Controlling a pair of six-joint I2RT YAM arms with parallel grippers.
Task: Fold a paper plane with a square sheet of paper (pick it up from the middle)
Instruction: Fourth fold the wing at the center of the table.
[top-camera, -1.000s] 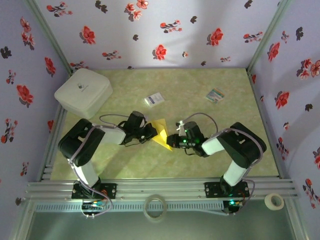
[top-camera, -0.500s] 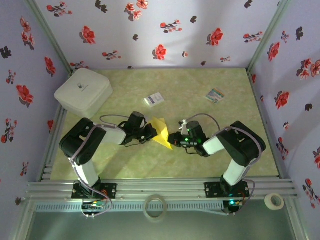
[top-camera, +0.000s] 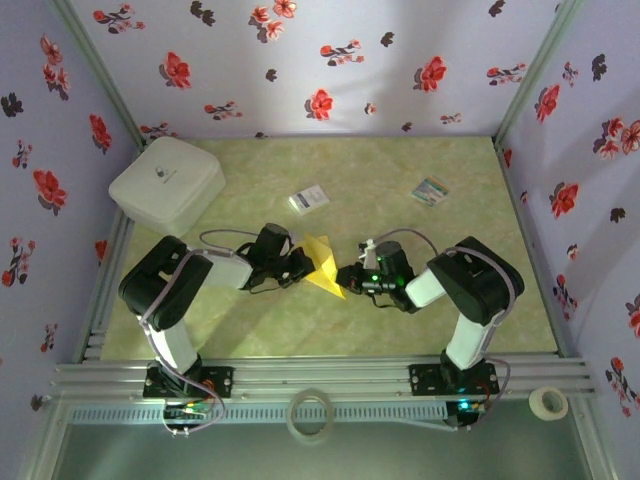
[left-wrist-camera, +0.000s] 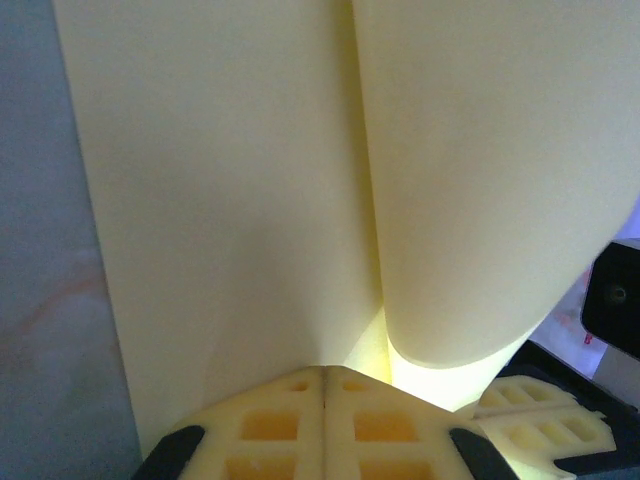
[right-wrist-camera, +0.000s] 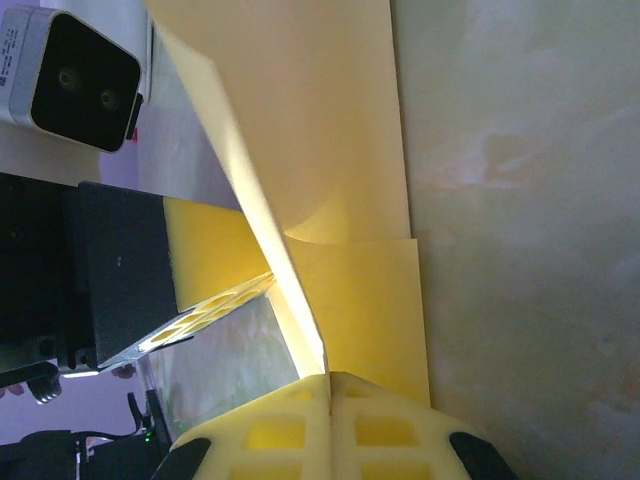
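Observation:
The yellow square sheet of paper hangs just above the table's middle, folded into a pointed, layered shape. My left gripper is shut on its left side. In the left wrist view the closed fingertips pinch the paper, and one curled layer bulges to the right. My right gripper is shut on the paper's lower right tip. In the right wrist view its fingertips clamp a raised flap of the paper, above a flat layer. The left gripper's fingers show beyond the flap.
A white box stands at the back left. A small white card with blue print and a striped card lie behind the grippers. Two tape rolls rest on the front rail. Flowered walls enclose the table.
The right arm's elbow has swung slightly left and its gripper has stayed almost in place. The paper has stayed at about the same height. Both grips stay shut.

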